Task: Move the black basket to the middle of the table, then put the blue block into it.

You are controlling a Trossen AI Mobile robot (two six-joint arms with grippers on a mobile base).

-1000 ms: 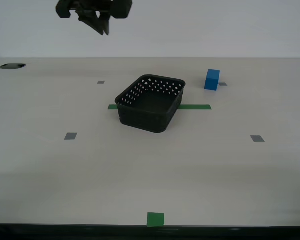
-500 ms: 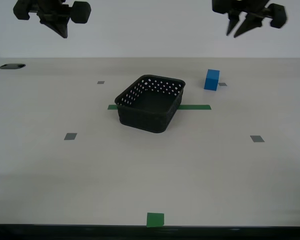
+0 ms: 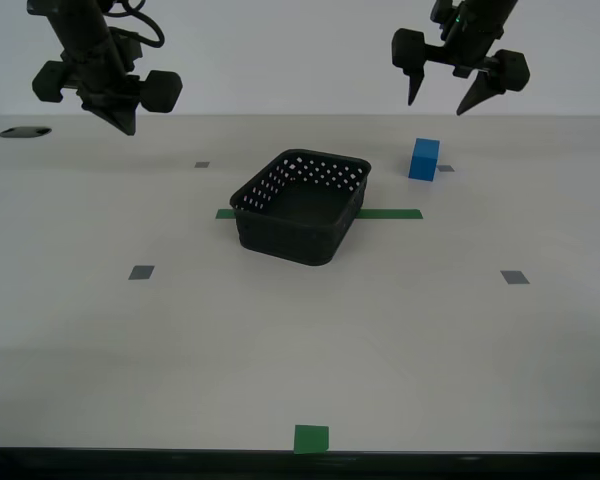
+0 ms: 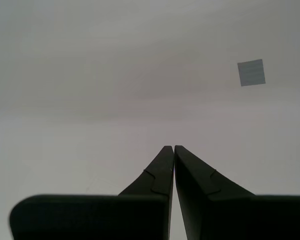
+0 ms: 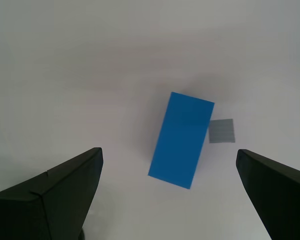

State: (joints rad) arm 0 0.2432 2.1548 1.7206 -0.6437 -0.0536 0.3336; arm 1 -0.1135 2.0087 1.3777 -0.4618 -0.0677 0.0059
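Note:
The black basket [image 3: 280,228] stands empty near the middle of the table [image 3: 280,340], over a green tape strip [image 3: 392,214]. The blue block [image 3: 424,159] stands behind it toward the exterior view's right, next to a grey square. My first gripper [image 3: 438,103] hangs open above the block, apart from it; in the first wrist view the block [image 5: 181,140] lies between and beyond the wide-open jaws of that gripper [image 5: 168,151]. My second gripper [image 3: 128,126] is shut and empty, raised at the exterior view's far left; it [image 4: 173,147] shows over bare tabletop.
Grey squares [image 3: 141,272] [image 3: 515,277] [image 3: 202,165] mark the table. A green square [image 3: 311,438] sits at the front edge. A dark hole [image 3: 25,132] lies at the back left corner. One grey square [image 5: 222,130] touches the block's side.
My second gripper moved from top centre to the exterior view's left and came lower. My first gripper came into view at the right, dropped toward the block and opened wider.

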